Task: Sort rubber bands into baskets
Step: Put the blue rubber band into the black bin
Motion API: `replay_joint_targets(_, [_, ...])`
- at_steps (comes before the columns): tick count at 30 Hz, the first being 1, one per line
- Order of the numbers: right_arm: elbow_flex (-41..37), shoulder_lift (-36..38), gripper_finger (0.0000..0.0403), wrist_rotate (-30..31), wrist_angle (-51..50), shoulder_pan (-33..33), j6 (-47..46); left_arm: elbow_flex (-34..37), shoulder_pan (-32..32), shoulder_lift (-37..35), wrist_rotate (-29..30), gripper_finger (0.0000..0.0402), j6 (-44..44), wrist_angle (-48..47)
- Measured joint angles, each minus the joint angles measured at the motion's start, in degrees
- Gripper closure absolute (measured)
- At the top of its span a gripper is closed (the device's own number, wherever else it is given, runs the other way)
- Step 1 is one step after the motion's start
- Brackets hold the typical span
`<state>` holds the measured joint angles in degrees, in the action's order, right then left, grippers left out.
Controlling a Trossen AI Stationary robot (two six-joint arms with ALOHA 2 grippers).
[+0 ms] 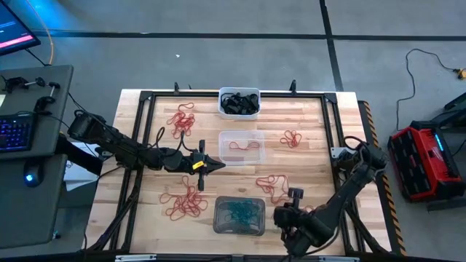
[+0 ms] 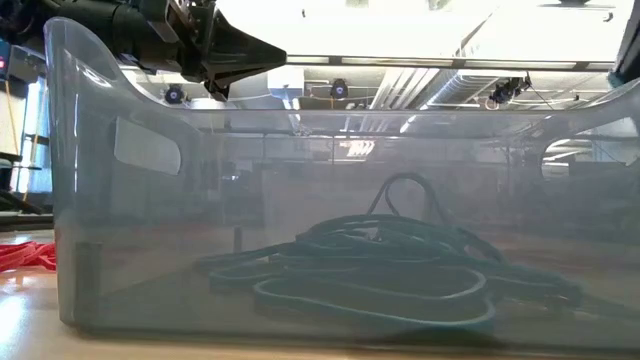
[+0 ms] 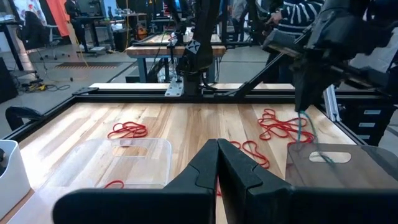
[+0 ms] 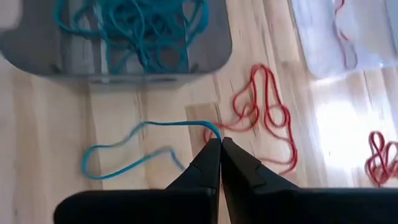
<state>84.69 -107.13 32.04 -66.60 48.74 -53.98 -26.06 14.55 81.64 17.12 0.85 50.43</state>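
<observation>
Right gripper (image 4: 220, 140) pinched on teal rubber band (image 4: 124, 152) nr grey basket (image 4: 37, 53), left gripper (image 1: 217, 167) closed, empty.

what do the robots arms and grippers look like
Both arms are dark, jointed segments with black cables alongside. The left gripper tapers to a pointed black wedge with a small yellow marking behind it. The right gripper has two matte black fingers narrowing to thin tips.

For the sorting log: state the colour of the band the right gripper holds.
Blue-teal band; clearest in the right wrist view.
</observation>
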Motion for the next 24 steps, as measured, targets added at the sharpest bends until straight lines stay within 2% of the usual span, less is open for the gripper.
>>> replay_joint_targets(9, [2.17,0.00,0.0403,5.82,0.87,-0.01,3.37,-0.02,0.00,-0.01,-0.01,0.0402,-0.04,0.09])
replay_joint_targets(15, [8.04,0.00,0.0403,9.81,-1.84,-0.76,7.20,-0.02,-0.02,-0.01,-1.22,0.0402,0.00,0.07])
replay_joint_targets(20, [14.08,0.00,0.0403,12.99,-1.36,-1.56,12.79,-0.04,-0.02,-0.02,-1.33,0.0402,-0.02,0.07])
replay_joint_targets(24, [16.26,0.00,0.0403,13.03,3.75,-3.28,19.90,-0.06,-0.02,0.00,-1.33,0.0401,-0.02,0.04])
